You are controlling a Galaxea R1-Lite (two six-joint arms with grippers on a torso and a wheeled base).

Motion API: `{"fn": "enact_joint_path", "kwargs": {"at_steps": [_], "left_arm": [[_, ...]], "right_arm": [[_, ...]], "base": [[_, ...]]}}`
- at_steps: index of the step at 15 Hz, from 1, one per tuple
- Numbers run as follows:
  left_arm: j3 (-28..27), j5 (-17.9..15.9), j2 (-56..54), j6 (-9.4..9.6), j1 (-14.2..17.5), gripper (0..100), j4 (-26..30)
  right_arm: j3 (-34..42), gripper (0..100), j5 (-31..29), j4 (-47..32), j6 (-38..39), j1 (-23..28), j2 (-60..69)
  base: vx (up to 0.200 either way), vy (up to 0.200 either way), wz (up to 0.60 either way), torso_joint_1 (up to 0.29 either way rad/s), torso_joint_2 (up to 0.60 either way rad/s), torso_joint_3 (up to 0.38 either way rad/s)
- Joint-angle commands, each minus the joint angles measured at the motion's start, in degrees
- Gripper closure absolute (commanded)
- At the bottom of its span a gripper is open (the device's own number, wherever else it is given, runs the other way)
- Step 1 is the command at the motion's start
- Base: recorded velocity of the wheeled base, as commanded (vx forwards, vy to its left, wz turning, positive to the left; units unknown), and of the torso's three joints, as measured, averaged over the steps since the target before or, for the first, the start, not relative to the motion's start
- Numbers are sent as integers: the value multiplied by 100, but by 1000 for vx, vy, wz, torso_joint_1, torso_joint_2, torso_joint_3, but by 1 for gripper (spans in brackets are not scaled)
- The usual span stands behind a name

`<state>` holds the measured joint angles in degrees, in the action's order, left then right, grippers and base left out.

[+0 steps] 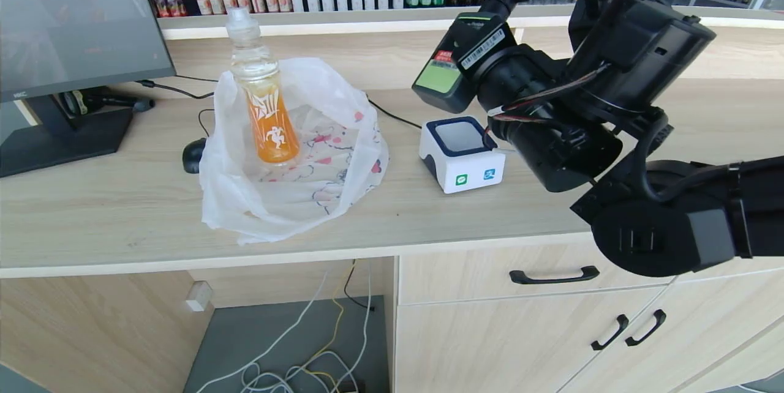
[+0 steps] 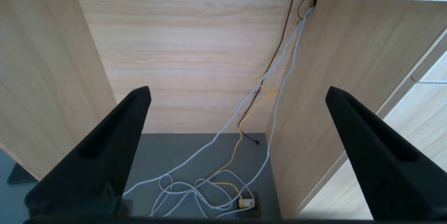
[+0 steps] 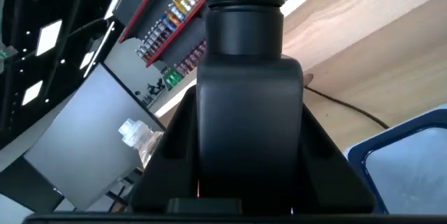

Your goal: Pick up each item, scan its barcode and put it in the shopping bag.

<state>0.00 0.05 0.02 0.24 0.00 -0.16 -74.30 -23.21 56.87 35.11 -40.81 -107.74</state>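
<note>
Right claw (image 1: pixel 497 74) grips black, green-labelled bottle (image 1: pixel 460 62) bearing white barcode sticker.

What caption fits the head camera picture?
Right end effector holds a dark bottle near the scanner, beside the shopping bag.

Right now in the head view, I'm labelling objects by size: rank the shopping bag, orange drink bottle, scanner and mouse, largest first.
1. shopping bag
2. orange drink bottle
3. scanner, a near call with the bottle
4. mouse, partly hidden behind the bag
</note>
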Motion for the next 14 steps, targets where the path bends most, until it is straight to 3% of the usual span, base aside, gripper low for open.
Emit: {"fn": "enact_joint_path", "kwargs": {"at_steps": [1, 14], "left_arm": [[0, 4, -2, 2, 0, 0, -2], [0, 4, -2, 2, 0, 0, -2]], "right_arm": [[30, 100, 27, 0, 154, 249, -98], [12, 100, 229, 0, 884, 513, -555]], "base": [[0, 0, 0, 0, 0, 0], [0, 0, 0, 0, 0, 0]]}}
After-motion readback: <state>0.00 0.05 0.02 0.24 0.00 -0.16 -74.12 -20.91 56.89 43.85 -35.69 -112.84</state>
